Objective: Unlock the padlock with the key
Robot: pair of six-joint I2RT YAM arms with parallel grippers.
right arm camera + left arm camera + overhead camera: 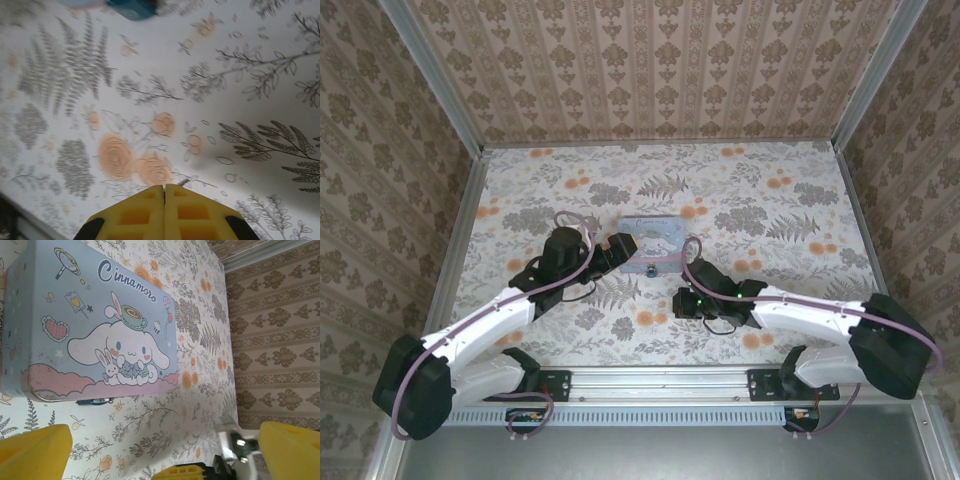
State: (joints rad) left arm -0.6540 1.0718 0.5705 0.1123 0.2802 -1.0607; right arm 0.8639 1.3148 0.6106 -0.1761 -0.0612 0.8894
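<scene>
Hovering the left gripper (pixel 160 452) wide apart, pinching the key (pixel 183 181) in the right gripper (pixel 164 192), judging the padlock (pixel 132 8) by the tin (pixel 40 270) light, slippery, best braced by its body.

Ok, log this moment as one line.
left gripper: open, facing tin | right gripper: shut, short of padlock | padlock: at tin's edge

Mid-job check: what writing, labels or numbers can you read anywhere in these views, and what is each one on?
"Cinnamoro": dark blue script on the lid of the pale blue tin, left wrist view; the word runs up to the lid's edge.
In the top view, the print on the tin is too small to read.
On the padlock, at the tin's edge, no marking can be read.
</scene>
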